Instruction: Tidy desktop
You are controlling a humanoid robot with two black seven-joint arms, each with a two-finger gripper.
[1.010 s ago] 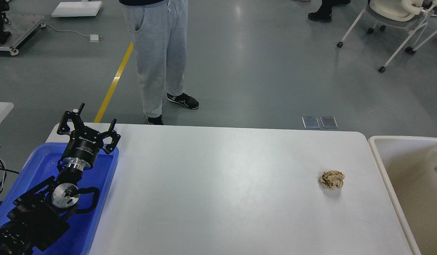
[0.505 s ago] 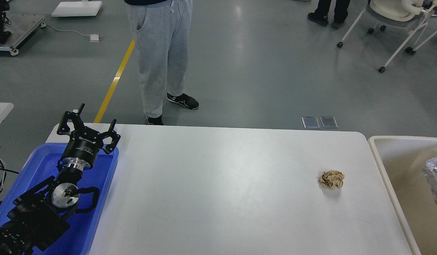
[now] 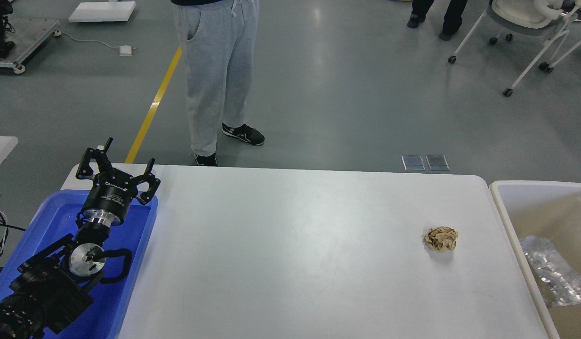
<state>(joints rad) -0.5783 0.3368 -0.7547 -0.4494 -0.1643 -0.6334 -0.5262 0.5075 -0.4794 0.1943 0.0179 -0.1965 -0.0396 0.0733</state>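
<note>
Tool on my left arm [image 3: 117, 165] hangs over the far end of the blue tray [image 3: 135, 263], its two black fingers spread apart with nothing between them. My right tool is out of the picture, so I can say nothing of it.

Nearest to me, the tray is smooth moulded plastic with a raised rim, sitting at the desk's left end. The desk [image 3: 290, 245] itself is a wide white slab with rounded corners, slightly glossy, and almost bare.

Toward its right side, well apart from my left tool, lies the one piece of clutter: a ball of crumpled brown paper [image 3: 440, 238], near the right edge. I judge it very light, soft and springy, with a rough creased surface that should not slip. It will squash rather than break, so a gentle pinch across its middle, coming from above, looks best. On this slick top a sideways nudge could easily send it skidding.

Just beyond that edge stands the beige bin [image 3: 502, 207], a matte tub with thick walls, holding a crinkled clear plastic wrapper [image 3: 552, 273] that looks thin and limp.

Farther off, past the desk, a person in grey trousers [image 3: 215, 75] stands on the smooth grey floor.
</note>
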